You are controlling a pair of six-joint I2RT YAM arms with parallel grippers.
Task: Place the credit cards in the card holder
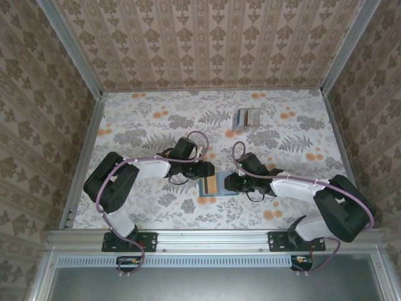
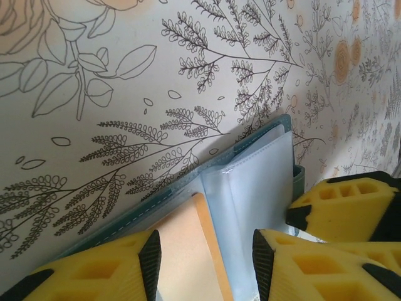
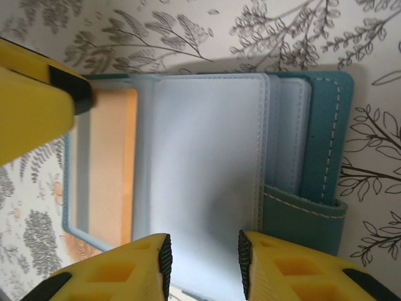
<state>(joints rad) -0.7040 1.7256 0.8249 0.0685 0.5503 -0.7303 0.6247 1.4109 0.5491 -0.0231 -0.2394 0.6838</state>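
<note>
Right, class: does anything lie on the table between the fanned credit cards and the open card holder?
No loose thing does: only bare patterned table separates the credit cards from the card holder. The left pincer and right pincer are crowded at the holder itself, over its open pages.

The table [image 1: 138, 119] has a pale covering printed with grey ferns and orange flowers. It is closed in by the back wall [image 1: 207, 44], the left wall [image 1: 31, 113] and the right wall [image 1: 376, 106], all papered in beige damask with striped bands. Aluminium posts [image 1: 70, 47] stand in the far corners. An aluminium rail [image 1: 213, 238] runs along the near edge, with a dark panel [image 1: 213, 285] below it. The light is soft and even.
</note>
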